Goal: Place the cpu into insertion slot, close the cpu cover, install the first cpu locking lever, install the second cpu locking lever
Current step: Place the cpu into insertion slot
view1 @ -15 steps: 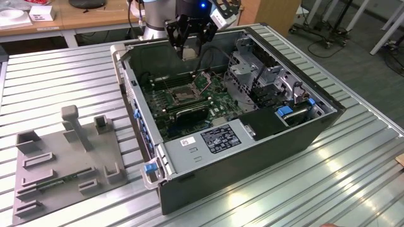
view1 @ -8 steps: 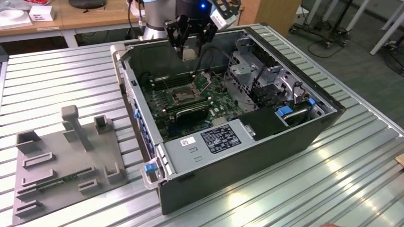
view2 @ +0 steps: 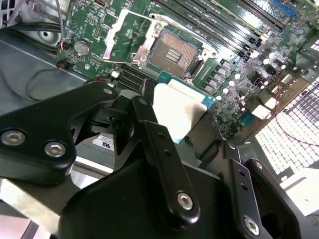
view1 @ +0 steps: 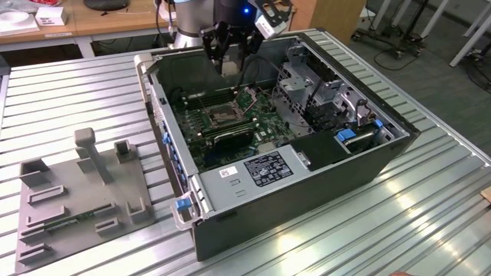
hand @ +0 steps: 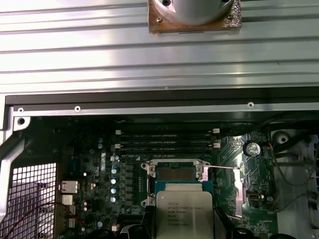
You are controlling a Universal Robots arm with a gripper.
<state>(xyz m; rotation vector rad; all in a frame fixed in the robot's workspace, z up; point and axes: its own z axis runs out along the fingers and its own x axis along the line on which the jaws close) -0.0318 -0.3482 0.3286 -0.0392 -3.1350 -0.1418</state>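
My gripper (view1: 230, 57) hangs above the open computer case (view1: 330, 172), shut on the cpu (view1: 230, 68). In the second wrist view the cpu (view2: 177, 112), a flat chip with a teal-green edge, sits between the black fingers (view2: 149, 134). It is held a little above and beside the insertion slot (view2: 174, 52), which is bare with its dark contact field showing. The cpu cover (view2: 115, 35), a silver frame, is flipped open beside the slot. In the first wrist view the cpu (hand: 184, 209) shows its silver top just in front of the slot (hand: 174, 173).
Long black memory slots (hand: 167, 144) lie beside the socket on the green board (view1: 257, 129). A metal drive cage (view1: 322, 98) stands at the exterior view's right inside the case. A grey fixture plate (view1: 77, 195) lies on the ribbed table at the exterior view's left.
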